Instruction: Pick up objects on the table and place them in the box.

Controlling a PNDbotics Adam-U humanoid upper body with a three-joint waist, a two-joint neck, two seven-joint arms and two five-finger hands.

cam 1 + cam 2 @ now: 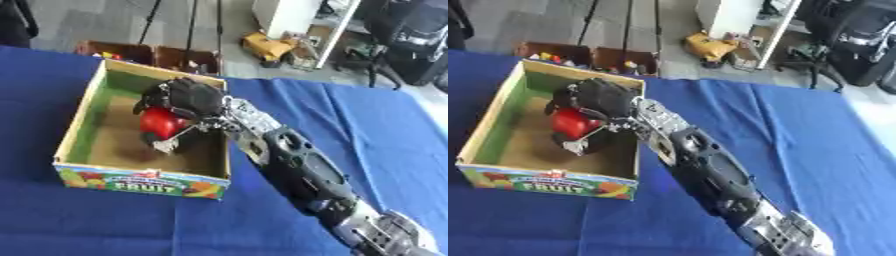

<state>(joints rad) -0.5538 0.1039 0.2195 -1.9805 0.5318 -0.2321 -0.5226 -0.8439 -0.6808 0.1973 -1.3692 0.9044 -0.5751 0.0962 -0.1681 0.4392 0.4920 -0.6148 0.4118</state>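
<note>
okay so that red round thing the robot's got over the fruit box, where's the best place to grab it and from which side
From the right, fingers curled round its rounded sides. The right hand already holds the red round object that way inside the fruit box. The box walls are low enough to reach over from the side, and the smooth round shape offers no handle or edge to pinch.

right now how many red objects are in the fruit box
1: a red object held in the right hand over the box. The hand may hide others.

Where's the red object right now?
The red object is inside the fruit box at the table's left, held in the right hand above the box floor.
</note>
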